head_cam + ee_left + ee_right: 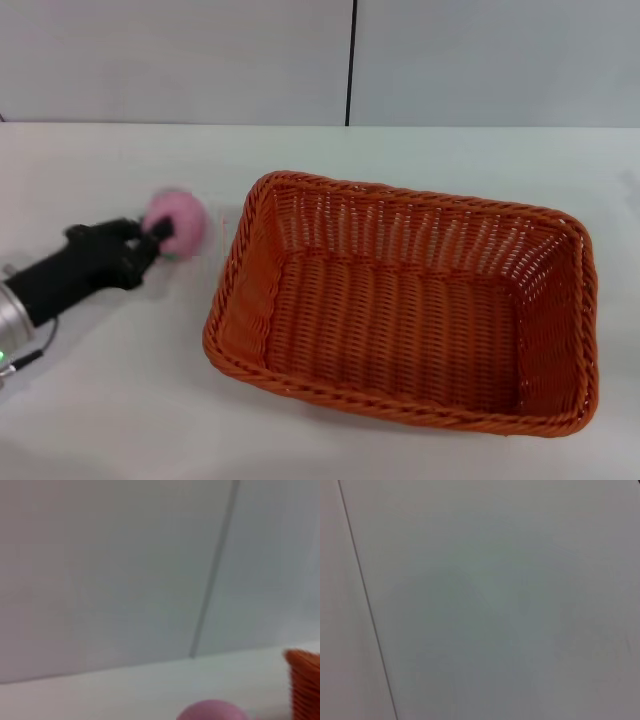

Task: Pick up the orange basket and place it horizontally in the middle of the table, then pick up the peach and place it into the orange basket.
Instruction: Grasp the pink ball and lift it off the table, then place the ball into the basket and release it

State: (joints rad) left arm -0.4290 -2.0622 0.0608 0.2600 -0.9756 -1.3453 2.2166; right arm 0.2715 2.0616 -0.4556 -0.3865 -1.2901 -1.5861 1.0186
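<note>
The orange basket (410,300) lies lengthwise on the white table (100,420), right of centre, open side up and with nothing in it. Left of it is the pale pink peach (180,218), held between the black fingers of my left gripper (160,235), which reaches in from the left edge. The peach looks slightly raised and sits a short gap from the basket's left rim. In the left wrist view the top of the peach (212,711) shows at the lower edge, with a corner of the basket (305,685) beside it. My right gripper is out of view.
A pale wall with a dark vertical seam (351,60) runs behind the table's far edge. The right wrist view shows only this wall and its seam (365,595). Bare tabletop lies in front of the basket and around my left arm.
</note>
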